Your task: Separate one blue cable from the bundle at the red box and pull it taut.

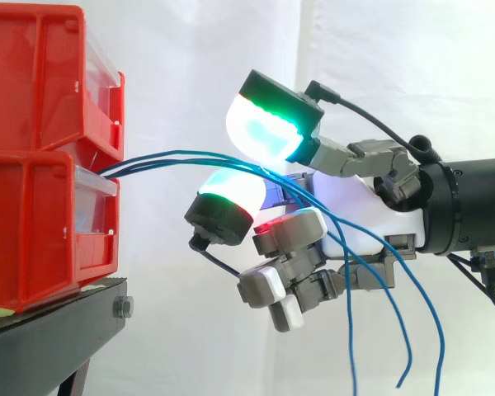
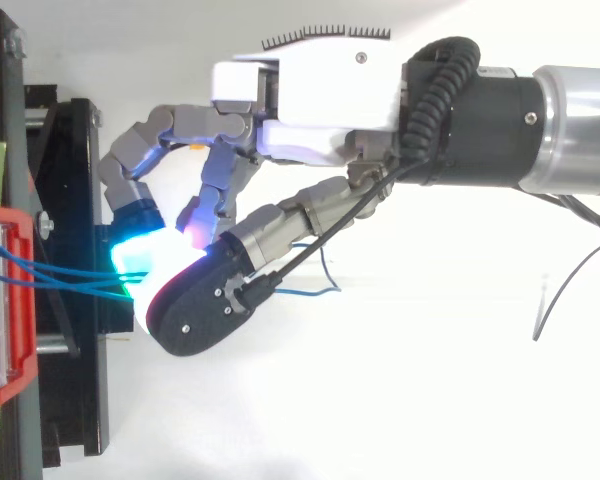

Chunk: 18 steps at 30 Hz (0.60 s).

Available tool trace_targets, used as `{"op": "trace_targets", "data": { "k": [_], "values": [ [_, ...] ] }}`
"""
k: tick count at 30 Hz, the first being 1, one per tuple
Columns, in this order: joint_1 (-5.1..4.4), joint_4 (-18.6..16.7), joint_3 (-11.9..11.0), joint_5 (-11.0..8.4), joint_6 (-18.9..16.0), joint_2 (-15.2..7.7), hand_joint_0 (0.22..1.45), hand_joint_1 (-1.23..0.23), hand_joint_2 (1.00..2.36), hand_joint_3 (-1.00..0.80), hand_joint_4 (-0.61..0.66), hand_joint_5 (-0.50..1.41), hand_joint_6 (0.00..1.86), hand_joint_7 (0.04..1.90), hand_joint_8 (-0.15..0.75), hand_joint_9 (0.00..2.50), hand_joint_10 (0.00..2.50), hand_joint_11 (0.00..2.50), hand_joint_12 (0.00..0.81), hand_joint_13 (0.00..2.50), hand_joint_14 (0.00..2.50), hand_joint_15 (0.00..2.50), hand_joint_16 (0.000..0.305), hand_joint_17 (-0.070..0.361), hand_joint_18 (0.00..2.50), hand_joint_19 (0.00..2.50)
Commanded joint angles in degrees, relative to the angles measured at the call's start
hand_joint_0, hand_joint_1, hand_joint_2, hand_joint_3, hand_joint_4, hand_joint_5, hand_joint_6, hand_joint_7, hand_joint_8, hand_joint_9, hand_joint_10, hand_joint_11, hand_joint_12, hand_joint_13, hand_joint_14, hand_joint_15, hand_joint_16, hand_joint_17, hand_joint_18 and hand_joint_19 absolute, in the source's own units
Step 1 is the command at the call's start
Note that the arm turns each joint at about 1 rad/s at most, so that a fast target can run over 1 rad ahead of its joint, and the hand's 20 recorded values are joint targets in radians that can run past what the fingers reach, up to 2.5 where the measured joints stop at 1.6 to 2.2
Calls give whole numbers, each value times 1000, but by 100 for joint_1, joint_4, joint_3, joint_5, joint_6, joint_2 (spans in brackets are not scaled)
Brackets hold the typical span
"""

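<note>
Several thin blue cables (image 1: 161, 157) come out between the two stacked red bins (image 1: 33, 91) at the left and run right into my hand (image 1: 355, 214). Two glowing green-cyan fingertip pads (image 1: 264, 124) close from above and below on the bundle, and the other fingers are curled under the palm. I cannot tell how many cables lie between the pads. In the top view the cables (image 2: 50, 270) leave the red bin (image 2: 5, 300) and vanish under the pads (image 2: 140, 262). Behind the hand the cable ends (image 1: 412, 330) hang loose.
The bins rest on a black stand (image 1: 58, 318) at the lower left, also seen from above (image 2: 75, 380). A white curtain forms the background. The arm comes in from the right.
</note>
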State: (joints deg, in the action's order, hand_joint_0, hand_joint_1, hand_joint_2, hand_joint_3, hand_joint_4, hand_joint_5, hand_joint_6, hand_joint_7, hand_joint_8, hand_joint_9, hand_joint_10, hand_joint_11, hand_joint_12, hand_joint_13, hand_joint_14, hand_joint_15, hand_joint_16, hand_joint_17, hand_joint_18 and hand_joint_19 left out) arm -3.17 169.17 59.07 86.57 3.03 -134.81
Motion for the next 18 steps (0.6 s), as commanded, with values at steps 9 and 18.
{"op": "trace_targets", "data": {
  "k": [9,18],
  "values": [
    [18,283,8,9,23,131,634,-764,1012,-366,23,-109,872,1335,288,1322,32,1320,381,1015,33,956,48,107,868,906],
    [-17,459,-1,0,5,131,754,-921,1012,-372,-74,-137,896,1381,278,1257,32,1305,369,982,32,936,48,108,845,852]
  ]
}}
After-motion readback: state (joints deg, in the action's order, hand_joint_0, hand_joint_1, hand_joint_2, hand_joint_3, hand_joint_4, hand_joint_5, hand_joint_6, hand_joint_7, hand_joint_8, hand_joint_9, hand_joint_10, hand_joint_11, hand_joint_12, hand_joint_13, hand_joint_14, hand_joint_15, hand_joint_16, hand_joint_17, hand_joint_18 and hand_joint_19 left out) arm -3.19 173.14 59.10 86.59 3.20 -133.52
